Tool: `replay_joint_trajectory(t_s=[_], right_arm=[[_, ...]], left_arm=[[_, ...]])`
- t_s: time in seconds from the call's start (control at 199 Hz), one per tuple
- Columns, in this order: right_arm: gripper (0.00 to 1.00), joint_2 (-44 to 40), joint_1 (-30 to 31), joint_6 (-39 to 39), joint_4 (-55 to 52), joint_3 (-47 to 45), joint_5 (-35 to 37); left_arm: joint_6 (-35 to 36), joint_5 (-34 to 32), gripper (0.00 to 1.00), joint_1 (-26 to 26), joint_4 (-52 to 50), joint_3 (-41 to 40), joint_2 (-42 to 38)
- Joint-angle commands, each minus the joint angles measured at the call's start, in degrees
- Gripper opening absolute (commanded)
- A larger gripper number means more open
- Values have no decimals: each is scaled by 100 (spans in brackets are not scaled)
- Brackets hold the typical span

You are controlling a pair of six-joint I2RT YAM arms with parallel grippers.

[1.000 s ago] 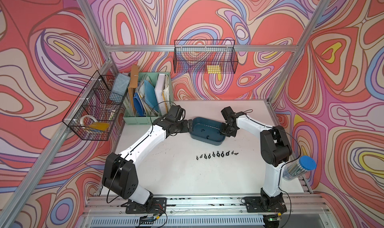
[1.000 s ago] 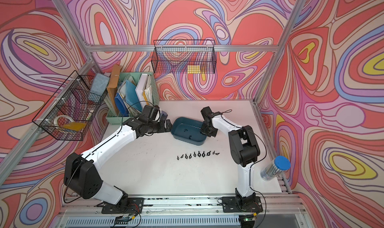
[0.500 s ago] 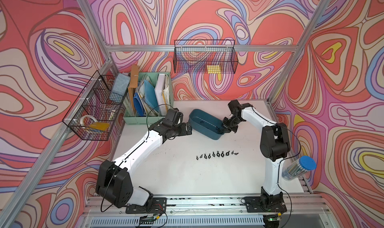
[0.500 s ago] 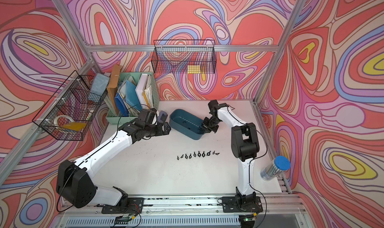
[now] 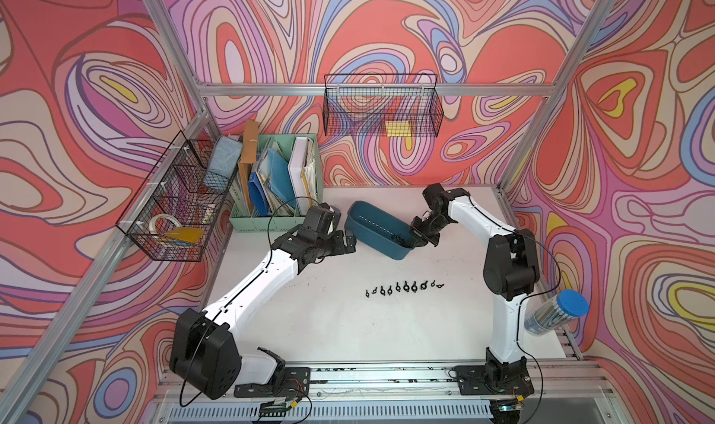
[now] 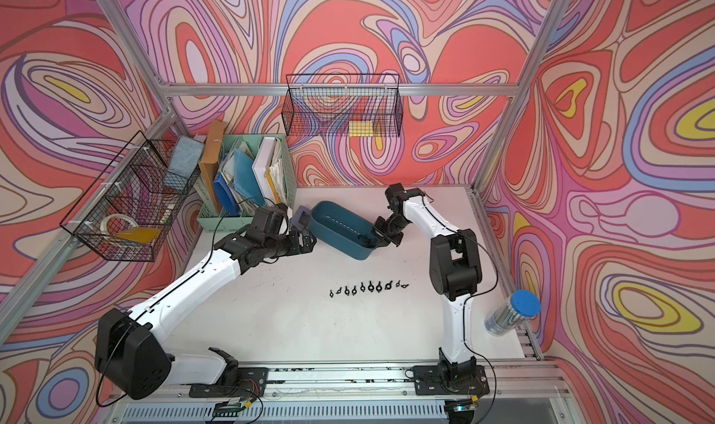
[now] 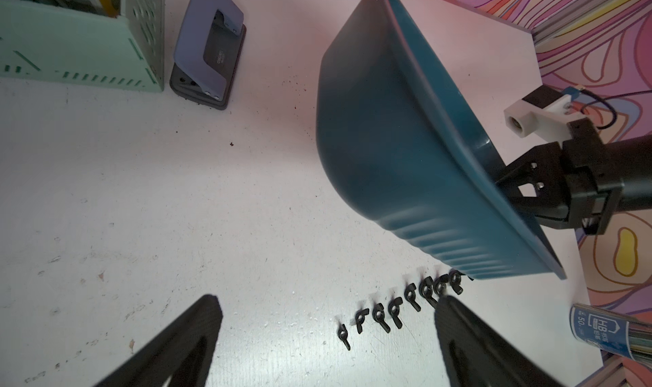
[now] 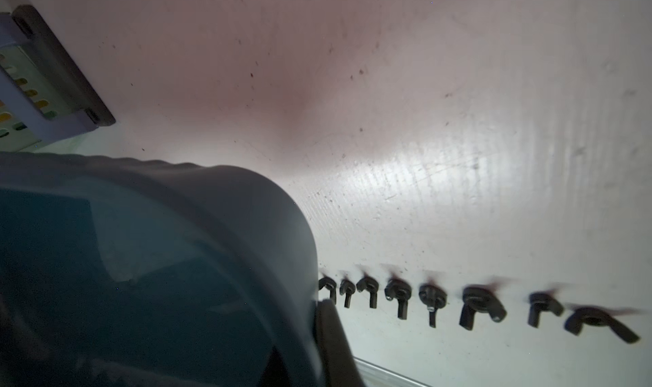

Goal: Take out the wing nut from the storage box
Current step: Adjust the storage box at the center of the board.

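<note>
1. The storage box (image 5: 381,230) is at the 12 o'clock side of the table (image 5: 348,325), straight past the row of wing nuts (image 5: 404,286). The box is tipped. In both top views it runs from 10 o'clock to 4 o'clock.
2. The right gripper (image 5: 419,237) is pressed together on the rim at the box's 4 o'clock end.
3. The right arm (image 5: 476,225) stands up from its base at 5 o'clock. It reaches toward 11 o'clock, then folds its wrist back down toward 7 o'clock onto the box.
4. The left gripper (image 5: 348,241) is spread wide and holds nothing. It is just beside the box's 9 o'clock end, not touching it.
5. The left arm (image 5: 263,279) leans low from its base at 7 o'clock toward 1 o'clock. Its wrist points to 3 o'clock.
6. Small dark pieces (image 6: 363,240) lie inside the box by the right gripper. They are too small to name.
7. A hole punch (image 7: 208,50) lies beside the green file organiser (image 5: 271,225).
</note>
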Motion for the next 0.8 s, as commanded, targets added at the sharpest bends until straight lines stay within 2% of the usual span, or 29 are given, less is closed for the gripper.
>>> replay_joint_trajectory(t_s=[0.0,0.15,0.366,0.612,0.797], right_arm=[[0,-164,178,-556,251,68,1017],[0,-198,373,-985,952,-256,1899],[0,-285,576,-1822,2115,-819,2513],[0,-257,572,-2002,2983,-1281,2647],[0,-147,572,-2012,3162,-1379,2741]], left_arm=[[-61,-138,99,51,-80,-18,-162],[-112,-132,99,52,-270,108,-145],[-172,-136,99,55,-457,242,-144],[-212,-109,99,56,-593,411,-74],[-200,-65,99,54,-598,477,0]])
